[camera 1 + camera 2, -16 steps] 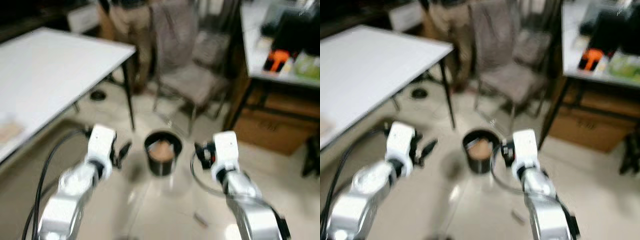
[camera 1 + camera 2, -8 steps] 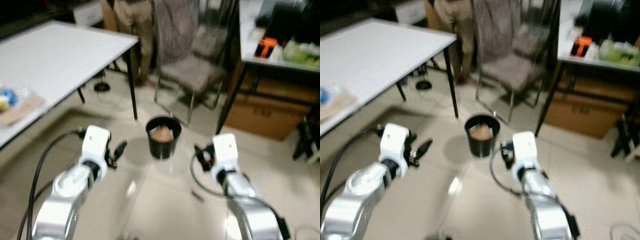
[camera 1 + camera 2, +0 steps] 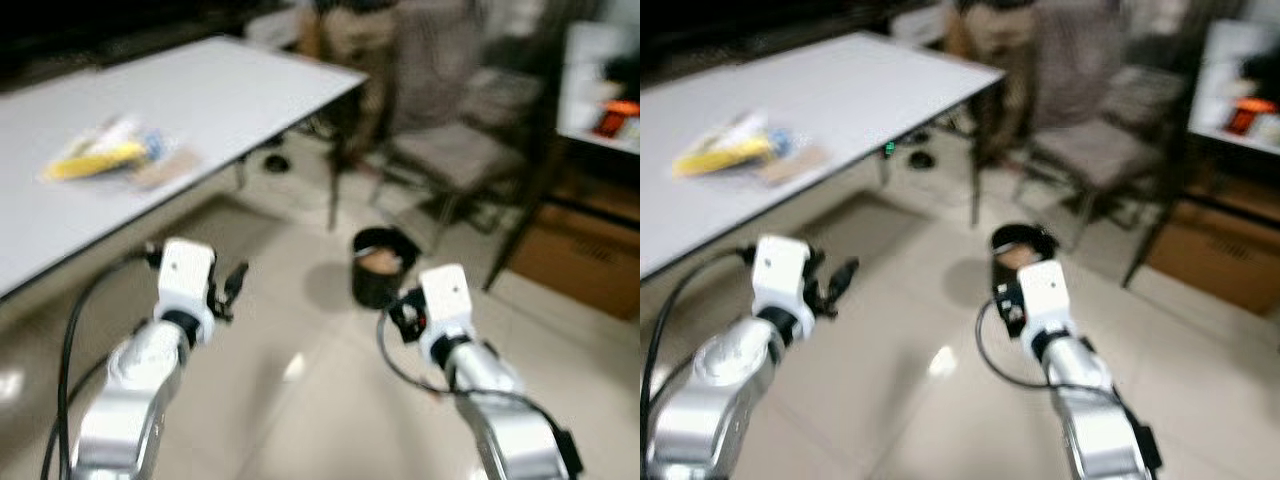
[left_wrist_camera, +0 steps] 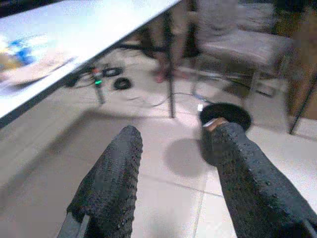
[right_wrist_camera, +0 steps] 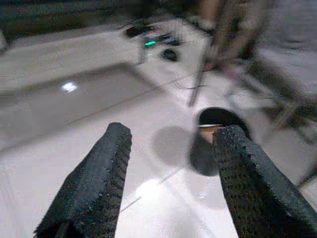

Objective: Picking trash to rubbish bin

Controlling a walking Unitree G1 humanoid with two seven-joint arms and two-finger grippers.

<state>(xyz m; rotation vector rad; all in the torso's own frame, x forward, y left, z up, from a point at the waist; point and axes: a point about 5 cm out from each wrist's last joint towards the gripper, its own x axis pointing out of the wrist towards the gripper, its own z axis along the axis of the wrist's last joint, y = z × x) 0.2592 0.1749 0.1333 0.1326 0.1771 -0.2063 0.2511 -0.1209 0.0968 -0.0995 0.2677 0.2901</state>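
— The view has swung left: the trash now lies mid-table, the bin on the floor.
— Wrist views: left claw and right claw spread wide, empty. Wrappers look light, crinkly; pinch an edge.

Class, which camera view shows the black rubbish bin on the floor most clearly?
The left eye view: the rubbish bin stands whole and unobstructed, brownish trash inside. In the right eye view the right arm partly covers it; in both wrist views a finger overlaps it.
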